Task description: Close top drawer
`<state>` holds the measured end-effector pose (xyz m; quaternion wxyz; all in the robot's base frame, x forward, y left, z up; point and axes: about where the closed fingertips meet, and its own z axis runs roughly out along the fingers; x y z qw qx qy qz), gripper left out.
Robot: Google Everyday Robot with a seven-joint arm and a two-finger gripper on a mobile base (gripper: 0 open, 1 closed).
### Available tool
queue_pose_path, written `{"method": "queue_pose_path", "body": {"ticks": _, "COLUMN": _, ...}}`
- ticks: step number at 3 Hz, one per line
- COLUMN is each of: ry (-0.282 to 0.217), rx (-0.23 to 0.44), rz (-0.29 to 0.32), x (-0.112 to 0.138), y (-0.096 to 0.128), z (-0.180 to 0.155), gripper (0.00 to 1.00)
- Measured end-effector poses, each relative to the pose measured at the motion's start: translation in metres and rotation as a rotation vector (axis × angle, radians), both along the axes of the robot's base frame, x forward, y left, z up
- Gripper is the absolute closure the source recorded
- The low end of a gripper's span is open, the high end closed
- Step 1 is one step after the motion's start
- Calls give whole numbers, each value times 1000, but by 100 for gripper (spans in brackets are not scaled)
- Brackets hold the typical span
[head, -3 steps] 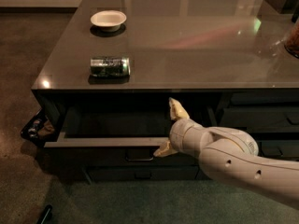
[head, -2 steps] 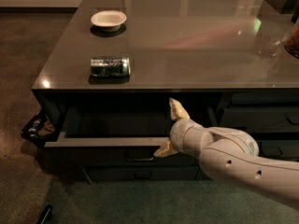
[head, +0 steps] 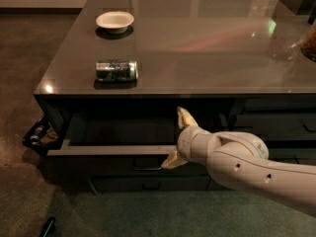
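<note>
Nothing moved since the earlier frame: my end effector (head: 178, 139) sits at the drawer (head: 113, 150) front lip, right of its handle (head: 146, 167), fingers spread wide, gripping nothing. Drawer hangs open under the surface (head: 197, 58). I'd say the push is pending; it needs a straight shove inward.

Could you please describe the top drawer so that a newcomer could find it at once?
Start at the glossy counter; below its front edge, under the can lying on its side, is the top drawer. The open gripper straddles its front. Unlike the lower drawer and the right-hand drawers, it alone stands pulled out.
</note>
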<state>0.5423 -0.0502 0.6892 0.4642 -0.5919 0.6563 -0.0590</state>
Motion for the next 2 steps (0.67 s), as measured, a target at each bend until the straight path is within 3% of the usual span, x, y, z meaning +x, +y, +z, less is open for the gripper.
{"method": "queue_pose_path", "body": {"ticks": 1, "ry": 2, "rx": -1, "rz": 0, "x": 0, "y": 0, "z": 0, "gripper": 0}}
{"method": "queue_pose_path", "body": {"ticks": 2, "ry": -26, "rx": 3, "rz": -10, "x": 5, "y": -6, "z": 5, "gripper": 0}}
